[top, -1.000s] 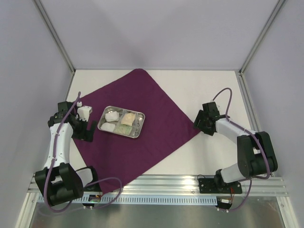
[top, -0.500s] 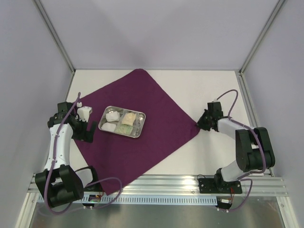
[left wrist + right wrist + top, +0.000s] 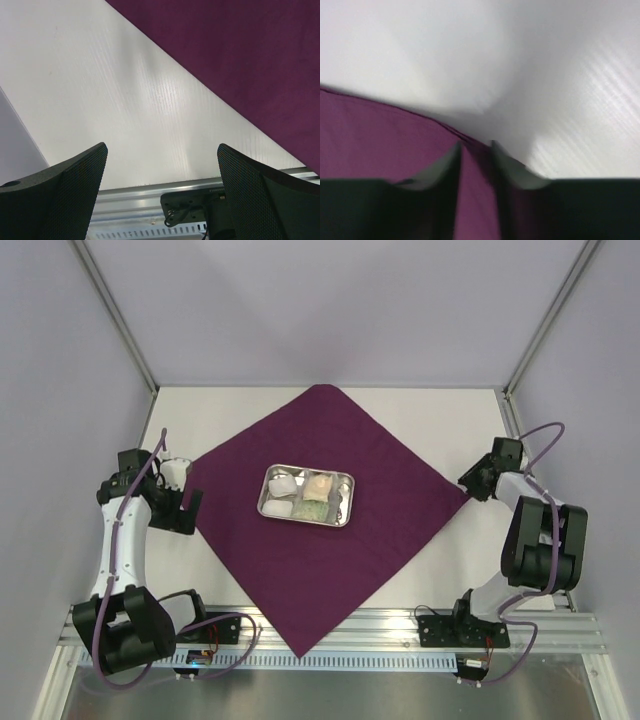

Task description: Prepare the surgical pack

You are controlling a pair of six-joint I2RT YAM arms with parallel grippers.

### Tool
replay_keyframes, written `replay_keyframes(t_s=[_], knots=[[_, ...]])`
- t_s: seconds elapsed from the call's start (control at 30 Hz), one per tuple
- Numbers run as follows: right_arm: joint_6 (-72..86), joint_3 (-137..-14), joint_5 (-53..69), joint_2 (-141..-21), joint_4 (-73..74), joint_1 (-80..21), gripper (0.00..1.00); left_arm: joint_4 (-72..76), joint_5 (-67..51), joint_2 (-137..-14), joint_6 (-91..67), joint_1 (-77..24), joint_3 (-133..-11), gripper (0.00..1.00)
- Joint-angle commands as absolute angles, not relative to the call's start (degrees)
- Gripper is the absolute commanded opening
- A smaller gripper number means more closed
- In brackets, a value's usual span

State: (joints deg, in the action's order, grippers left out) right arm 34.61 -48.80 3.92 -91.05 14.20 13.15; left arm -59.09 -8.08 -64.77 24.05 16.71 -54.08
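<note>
A deep-purple cloth [image 3: 330, 530] lies spread as a diamond on the white table. On it rests a small steel tray [image 3: 345, 500] holding white gauze squares [image 3: 282, 488] and pale packets [image 3: 318, 487]. My right gripper [image 3: 470, 488] is at the cloth's right corner, opening, its fingers apart, having just let go of the cloth. My left gripper [image 3: 185, 508] hangs open just off the cloth's left corner, with bare table between its fingers [image 3: 75, 190]. The cloth's edge [image 3: 240, 65] shows at the upper right of the left wrist view. Forceps cannot be made out.
An aluminium rail [image 3: 330, 630] runs along the near table edge, with the arm bases [image 3: 130, 625] on it. White enclosure walls and metal posts [image 3: 115, 315] bound the table on three sides.
The right gripper closed on the cloth's right corner and pulled it rightward. The whole cloth and the tray on it slid right. The left gripper stayed open in place.
</note>
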Motion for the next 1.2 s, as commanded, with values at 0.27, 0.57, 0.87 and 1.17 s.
replay_keyframes(t_s=[0.27, 0.57, 0.87, 1.17], knots=[[29.8, -53.53, -6.67, -77.19, 21.0, 2.08, 0.67, -59.68, -9.23, -64.69, 23.03, 17.14, -56.25, 1.0], [35.23, -50.36, 6.15, -79.71, 15.21, -24.23, 0.55, -60.12, -8.08, -64.43, 22.76, 17.14, -55.9, 1.0], [37.7, -52.65, 10.72, -91.83, 9.67, -29.18, 0.38, -60.12, -8.26, -62.49, 23.73, 17.14, -53.35, 1.0], [39.2, -53.17, 10.2, -94.4, 8.26, -30.67, 0.32, -59.06, -7.91, -63.11, 23.64, 17.14, -52.38, 1.0]])
